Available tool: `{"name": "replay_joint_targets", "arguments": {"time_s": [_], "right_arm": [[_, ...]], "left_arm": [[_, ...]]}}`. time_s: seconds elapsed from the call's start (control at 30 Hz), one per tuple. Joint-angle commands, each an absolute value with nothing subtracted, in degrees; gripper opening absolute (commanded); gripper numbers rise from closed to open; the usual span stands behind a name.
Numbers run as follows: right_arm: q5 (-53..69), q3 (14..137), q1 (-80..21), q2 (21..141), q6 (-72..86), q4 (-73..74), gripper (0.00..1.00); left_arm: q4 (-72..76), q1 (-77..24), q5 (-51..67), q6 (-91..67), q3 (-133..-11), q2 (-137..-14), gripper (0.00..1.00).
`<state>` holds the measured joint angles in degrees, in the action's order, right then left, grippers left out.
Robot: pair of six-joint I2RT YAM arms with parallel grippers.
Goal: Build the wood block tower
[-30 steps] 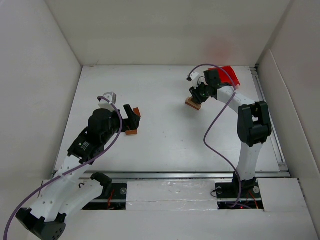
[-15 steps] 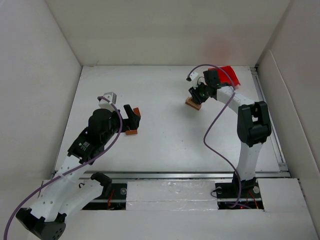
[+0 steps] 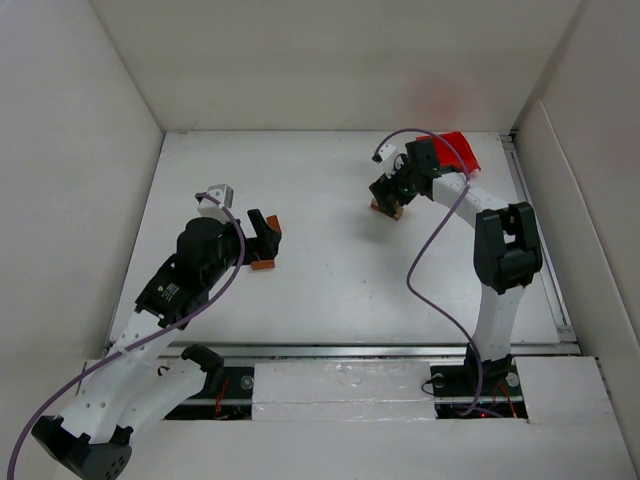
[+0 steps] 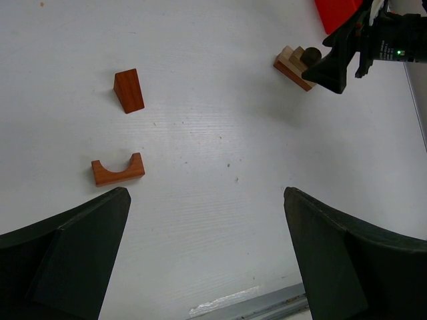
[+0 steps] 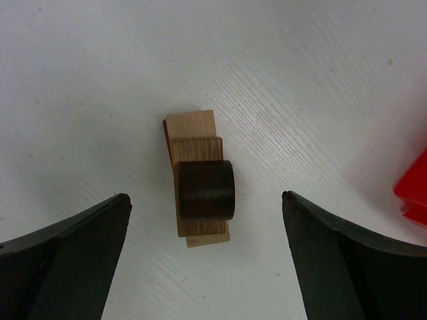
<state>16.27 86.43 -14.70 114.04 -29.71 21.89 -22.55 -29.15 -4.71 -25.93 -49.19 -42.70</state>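
Observation:
The wood block tower (image 5: 199, 139) is a small stack of tan blocks over a reddish base, with a dark cylinder (image 5: 205, 191) lying on top. My right gripper (image 5: 205, 196) hangs directly above it, open, its fingers well apart on either side and touching nothing. In the top view the tower (image 3: 384, 208) sits at the back right under that right gripper (image 3: 390, 194). A reddish wedge block (image 4: 128, 91) and a reddish arch block (image 4: 117, 171) lie loose on the table. My left gripper (image 4: 205, 191) is open and empty just short of them.
A red plastic bin (image 3: 456, 152) stands at the back right, close behind the tower, and its corner (image 5: 417, 193) shows at the right wrist view's right edge. White walls enclose the table (image 3: 330, 280) on three sides. A metal rail (image 3: 400, 350) runs along the near edge.
My right gripper has opened wide and let go of the dark cylinder, which now rests on the stack. The left arm has not moved.

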Motion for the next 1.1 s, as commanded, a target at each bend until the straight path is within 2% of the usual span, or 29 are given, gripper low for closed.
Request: {"name": "replay_joint_targets", "arguments": {"time_s": [0.0,0.13,0.23,0.27,0.37,0.4,0.43,0.47,0.5,0.57,0.73,0.8,0.87,1.03,1.07], "right_arm": [[16.1,87.6,-15.1,111.6,-28.3,20.3,1.00],[14.2,86.7,-17.0,104.3,-25.8,20.2,1.00],[5.9,85.9,-21.8,96.4,-22.4,19.0,1.00],[-1.7,85.2,-23.4,94.1,-19.1,18.0,1.00],[-9.7,74.8,-29.4,84.3,-11.4,3.8,1.00],[-10.5,70.9,-30.4,82.3,-9.6,-8.1,1.00],[-9.2,63.1,-30.4,81.1,-7.7,-13.7,1.00],[2.3,60.1,-30.4,80.3,-7.8,-18.0,1.00],[7.0,58.5,-29.5,80.6,-8.4,-23.1,1.00],[9.7,59.6,-30.4,82.3,-5.2,-21.7,1.00],[-9.3,64.9,-40.1,79.4,-0.1,-9.5,1.00],[-9.4,65.4,-43.5,78.0,-1.4,-6.3,1.00],[-12.9,63.6,-44.1,77.5,-3.0,-8.3,1.00],[-11.9,65.7,-41.2,79.9,-3.9,-6.4,1.00],[-11.5,66.2,-41.2,80.5,-4.1,-6.4,1.00]], "left_arm": [[-20.7,-29.2,-4.6,-25.1,-48.8,-42.8,0.99],[-21.4,-29.2,-6.8,-26.0,-49.0,-43.2,0.99],[-22.4,-29.2,-10.4,-26.8,-49.7,-44.3,0.99],[-22.7,-29.2,-11.1,-27.5,-49.7,-44.9,0.99],[-23.6,-29.2,-14.1,-28.6,-50.9,-47.1,0.99],[-23.9,-29.2,-15.2,-29.5,-51.3,-47.8,0.99],[-24.3,-29.2,-15.6,-30.3,-52.2,-49.2,0.99],[-24.4,-29.2,-15.7,-31.1,-52.6,-49.8,0.99],[-24.4,-29.2,-16.1,-32.6,-53.1,-50.4,0.99],[-24.5,-29.2,-17.4,-34.8,-53.6,-51.7,0.99],[-22.3,-29.2,-19.6,-41.0,-52.1,-57.0,0.99],[-21.0,-29.2,-19.2,-41.5,-51.9,-59.6,0.99],[-21.0,-29.2,-19.9,-41.7,-51.9,-63.9,0.99],[-19.7,-29.2,-18.3,-37.4,-52.2,-72.8,0.99],[-21.4,-29.2,-21.0,-40.1,-52.5,-74.1,0.99]]}}
